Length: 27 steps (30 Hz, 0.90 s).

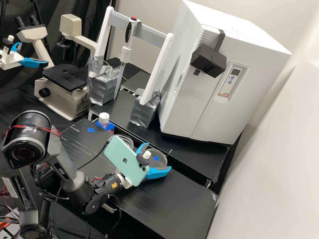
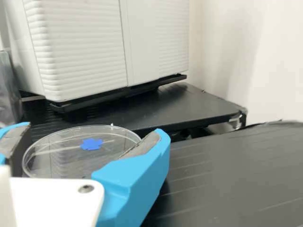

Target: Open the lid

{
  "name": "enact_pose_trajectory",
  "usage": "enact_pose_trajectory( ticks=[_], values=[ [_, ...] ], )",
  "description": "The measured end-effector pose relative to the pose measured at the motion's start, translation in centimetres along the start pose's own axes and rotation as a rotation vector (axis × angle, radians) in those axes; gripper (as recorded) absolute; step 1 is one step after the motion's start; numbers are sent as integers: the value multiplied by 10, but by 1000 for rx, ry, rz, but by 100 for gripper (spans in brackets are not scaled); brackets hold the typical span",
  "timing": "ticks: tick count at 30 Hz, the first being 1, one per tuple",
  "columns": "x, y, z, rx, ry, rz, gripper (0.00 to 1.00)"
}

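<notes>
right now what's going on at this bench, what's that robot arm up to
A robot arm has its gripper at a clear round dish, with the blue fingers open on either side of it. A blue mark shows within the dish's rim. The job is to open a lid, presumably this dish's; whether the fingers touch it is hard to tell. A second clear dish sits nearby, partly behind the phone mounted on the arm.

There are at least two clear dishes (image 1: 161, 160), two blue crosses (image 1: 90, 130), one bottle (image 1: 104, 119) and one phone (image 1: 125, 161).
</notes>
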Motion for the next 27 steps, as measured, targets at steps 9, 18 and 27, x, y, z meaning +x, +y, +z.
enact_pose_trajectory(
  ticks=[9, 18, 27],
  values=[
    [-3, -3, 2, -5, -16, 0, 0],
    [-4, -6, 3, 1, -23, -8, 0],
    [-7, -8, 3, 10, -15, -8, 100]
  ],
)
